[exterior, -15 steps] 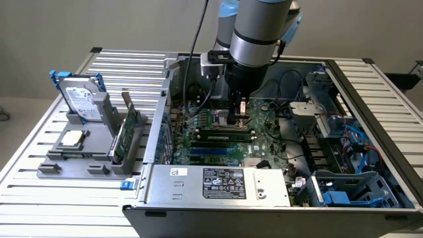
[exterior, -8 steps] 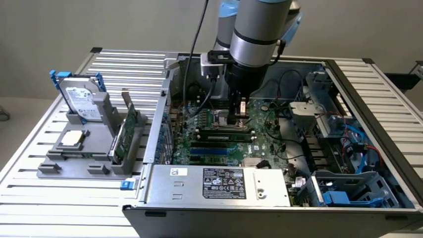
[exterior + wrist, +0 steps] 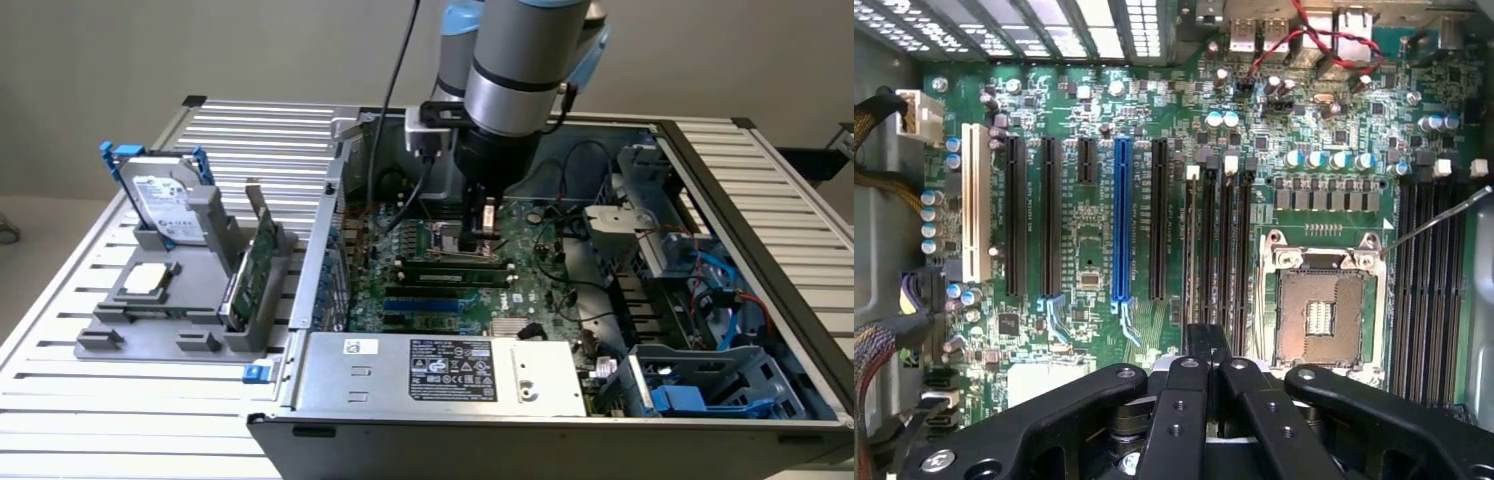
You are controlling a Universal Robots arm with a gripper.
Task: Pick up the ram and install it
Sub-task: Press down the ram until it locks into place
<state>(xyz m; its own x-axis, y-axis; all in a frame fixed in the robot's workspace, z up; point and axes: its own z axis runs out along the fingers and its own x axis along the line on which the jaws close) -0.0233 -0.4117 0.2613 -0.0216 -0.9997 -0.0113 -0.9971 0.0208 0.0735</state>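
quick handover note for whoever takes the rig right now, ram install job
Gripper: down inside the open computer case, low over the motherboard at the memory slots beside the empty processor socket. Its fingers are shut on nothing.
Ram: a green stick lies along a slot just below the gripper; full seating can't be confirmed.
Left: verify the ram is seated and latched.

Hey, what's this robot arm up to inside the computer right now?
The arm's gripper is down inside the open computer case, right over the motherboard by the memory slots next to the empty processor socket. A green memory stick already sits in one of the slots there. Outside the case, a hard drive and a green card stand in a gray holder.
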